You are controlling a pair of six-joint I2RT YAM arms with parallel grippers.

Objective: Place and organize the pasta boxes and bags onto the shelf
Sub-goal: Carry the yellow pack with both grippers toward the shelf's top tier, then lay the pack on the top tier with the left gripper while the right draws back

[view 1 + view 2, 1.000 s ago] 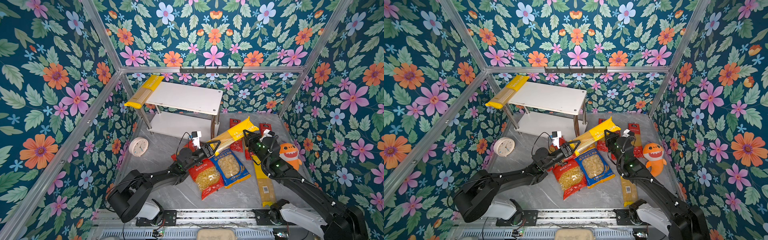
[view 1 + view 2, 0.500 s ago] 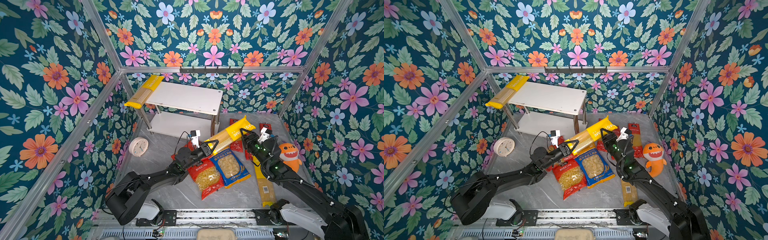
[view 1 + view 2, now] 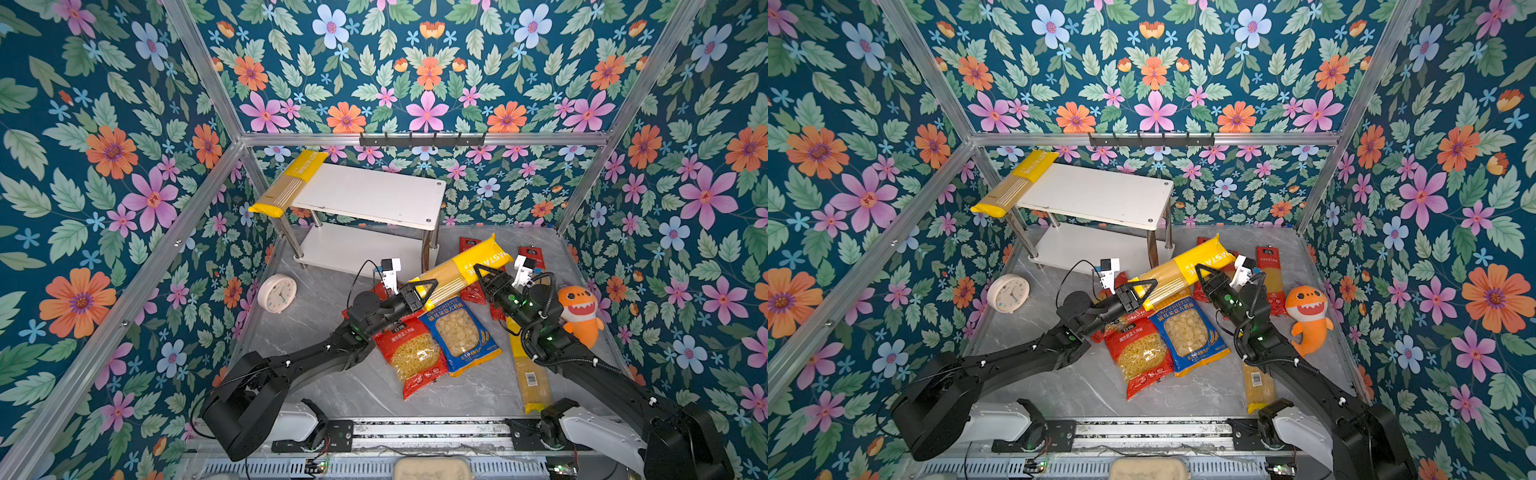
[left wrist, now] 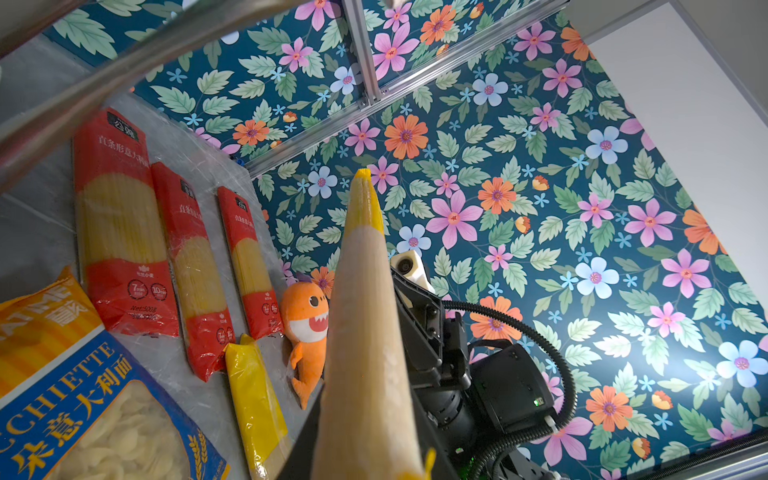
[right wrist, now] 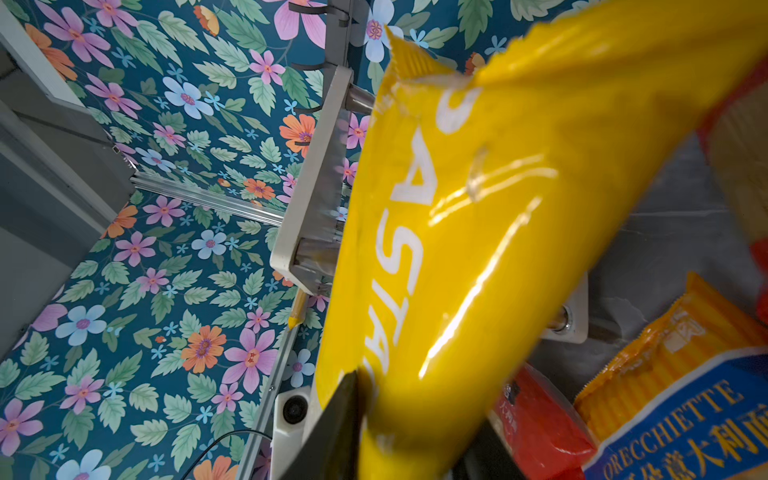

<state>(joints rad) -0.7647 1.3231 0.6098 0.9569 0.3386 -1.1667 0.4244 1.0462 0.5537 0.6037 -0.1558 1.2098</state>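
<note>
While the yellow spaghetti pack (image 3: 455, 272) hangs tilted over the table's (image 3: 324, 299) middle near the shelf (image 3: 374, 195), left gripper (image 3: 428, 289) clamps its clear end | right gripper (image 3: 484, 274) straddles the label end (clamped or loose, cannot tell) | likely stiff, light, slick-filmed, brittle: hold near mid-length

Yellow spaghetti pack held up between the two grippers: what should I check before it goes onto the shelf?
1. Left gripper shut on the held yellow pack: ok.
2. Right gripper hold on it: cannot tell.
3. Pack lifted off the orecchiette bag: ok.
4. Bare room on top board of the shelf: ok.
5. Shelved yellow pack fully on the board: not ok, it overhangs.
</note>
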